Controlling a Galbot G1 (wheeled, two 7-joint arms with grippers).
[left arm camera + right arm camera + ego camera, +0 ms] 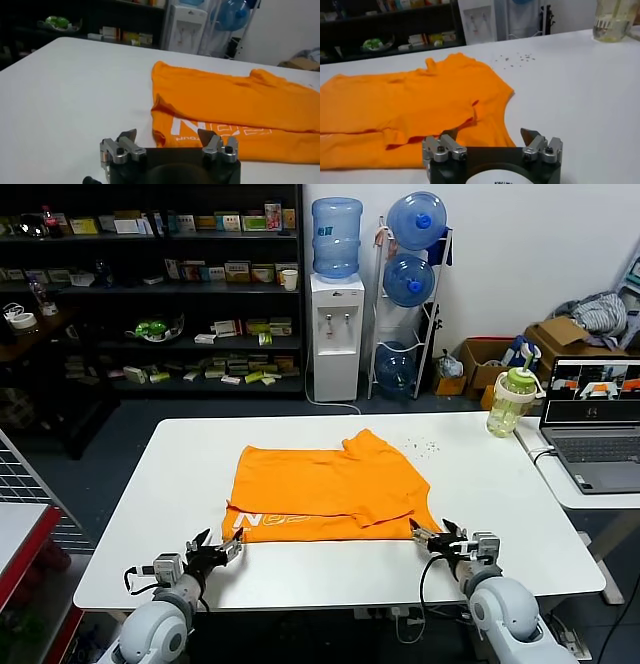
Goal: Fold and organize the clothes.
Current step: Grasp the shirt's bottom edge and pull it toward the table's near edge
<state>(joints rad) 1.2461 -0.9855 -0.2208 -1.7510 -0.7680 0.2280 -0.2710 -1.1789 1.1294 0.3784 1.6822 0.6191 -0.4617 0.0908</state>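
Note:
The orange T-shirt [325, 489] lies partly folded in the middle of the white table [500, 484], with white lettering showing along its near left edge. My left gripper [225, 546] is open and empty at the shirt's near left corner, just off the cloth. My right gripper [432, 536] is open and empty at the shirt's near right corner. The left wrist view shows the shirt [235, 107] and lettering ahead of the open left gripper [167, 135]. The right wrist view shows the shirt [400, 105] ahead of the open right gripper [490, 133].
A green-lidded bottle [510, 399] stands at the table's far right corner. A laptop [592, 424] sits on a side table to the right. Small specks [425, 447] lie on the table beyond the shirt. Shelves and a water dispenser [335, 334] stand behind.

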